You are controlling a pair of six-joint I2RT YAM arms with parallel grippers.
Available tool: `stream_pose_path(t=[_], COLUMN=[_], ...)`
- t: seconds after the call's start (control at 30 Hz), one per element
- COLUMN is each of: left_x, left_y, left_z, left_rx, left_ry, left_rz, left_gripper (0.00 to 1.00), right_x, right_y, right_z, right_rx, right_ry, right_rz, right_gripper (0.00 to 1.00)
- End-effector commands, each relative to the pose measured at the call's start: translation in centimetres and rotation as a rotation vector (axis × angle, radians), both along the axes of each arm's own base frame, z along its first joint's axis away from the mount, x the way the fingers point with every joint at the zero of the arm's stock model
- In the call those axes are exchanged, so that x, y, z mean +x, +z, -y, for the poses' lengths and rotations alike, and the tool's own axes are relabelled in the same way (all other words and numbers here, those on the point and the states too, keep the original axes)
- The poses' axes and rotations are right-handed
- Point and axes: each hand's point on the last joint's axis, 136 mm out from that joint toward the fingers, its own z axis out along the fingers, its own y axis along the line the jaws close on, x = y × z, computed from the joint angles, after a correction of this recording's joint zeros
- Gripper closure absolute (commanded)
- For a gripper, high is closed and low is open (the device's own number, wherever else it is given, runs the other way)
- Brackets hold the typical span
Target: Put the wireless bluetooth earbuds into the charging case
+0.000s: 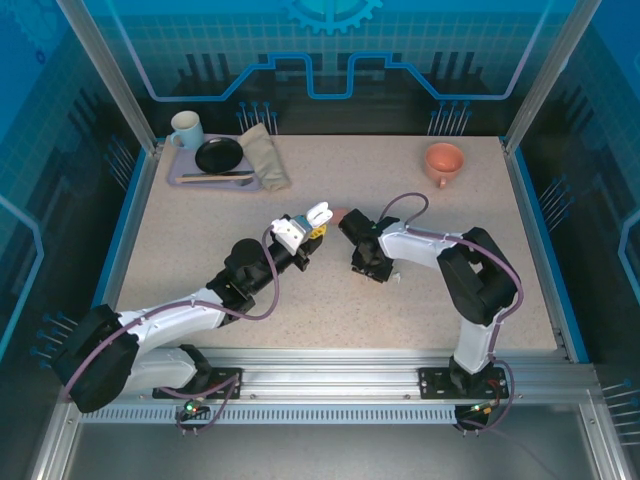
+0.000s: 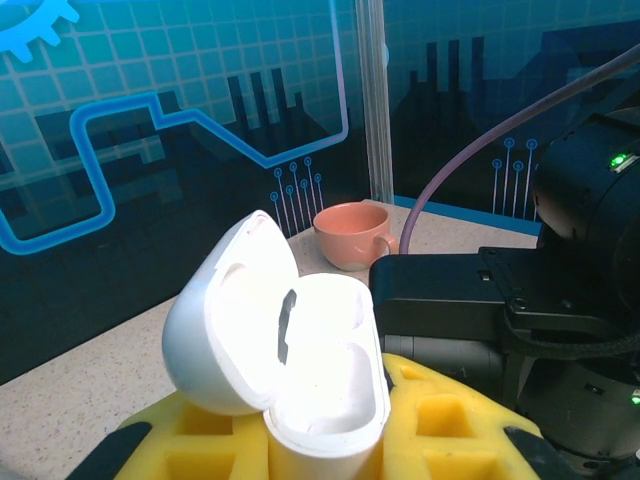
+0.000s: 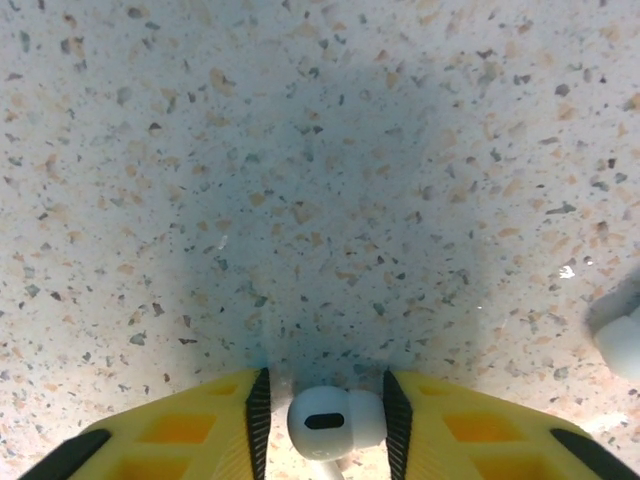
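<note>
My left gripper [image 1: 312,222] holds a white charging case [image 1: 318,214] off the table, tilted toward the right arm. In the left wrist view the case [image 2: 325,370] sits between the yellow fingers [image 2: 440,415], its lid [image 2: 225,320] swung open; the wells are washed out by glare. My right gripper [image 1: 363,267] points down at the table. Its yellow fingers [image 3: 450,435] flank a white earbud [image 3: 335,420] lying on the surface, with a small gap on the left side. A second white earbud [image 3: 622,342] lies at the right edge.
A salmon-pink rounded object [image 1: 341,213] lies just behind the two grippers. A pink cup [image 1: 443,160] stands at the back right. At the back left a tray [image 1: 180,176] carries a mug, a black plate and a folded cloth. The right arm's black wrist [image 2: 500,300] is close to the case.
</note>
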Motion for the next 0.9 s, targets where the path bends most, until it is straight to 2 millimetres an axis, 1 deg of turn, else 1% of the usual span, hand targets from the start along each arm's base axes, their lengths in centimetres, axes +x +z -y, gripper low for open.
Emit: stream_pose_path(t=[0.0,0.1,0.23,0.3,0.4,0.53,0.7,0.8,0.87], left_x=[0.3,0.3,0.3,0.2,0.2,0.0,0.0,0.0,0.0], left_y=[2.5,2.5,2.7,2.8,3.0,3.4,4.1,4.6,4.8], left_z=[0.0,0.0,0.1,0.1,0.0,-0.2,-0.2,-0.1,0.0], left_rx=[-0.047,-0.047,-0.047,-0.048,-0.049,-0.046,-0.053,-0.060,-0.058], left_ry=[0.005,0.003,-0.001,-0.002,-0.001,0.002,0.002,-0.004,-0.007], left_rz=[0.040,0.037,0.037,0.038,0.040,0.046,0.051,0.056,0.060], left_gripper=[1.00,1.00,1.00,1.00,1.00,1.00,1.00,1.00,1.00], right_x=[-1.1,-1.2,-1.2,-1.0,-0.4,0.6,1.9,2.7,3.2], right_y=[-2.1,-2.1,-1.6,-1.2,0.2,3.2,8.0,11.6,14.4], right_z=[1.3,1.4,1.6,1.6,1.5,1.6,1.8,1.6,1.4], right_rx=[-0.027,-0.026,-0.016,-0.011,0.002,0.000,-0.005,0.014,0.031], right_ry=[0.005,0.010,0.020,0.031,0.067,0.134,0.212,0.257,0.286], right_rz=[-0.052,-0.050,-0.021,0.003,0.070,0.188,0.343,0.461,0.548], right_gripper=[0.68,0.71,0.73,0.75,0.76,0.76,0.76,0.76,0.76])
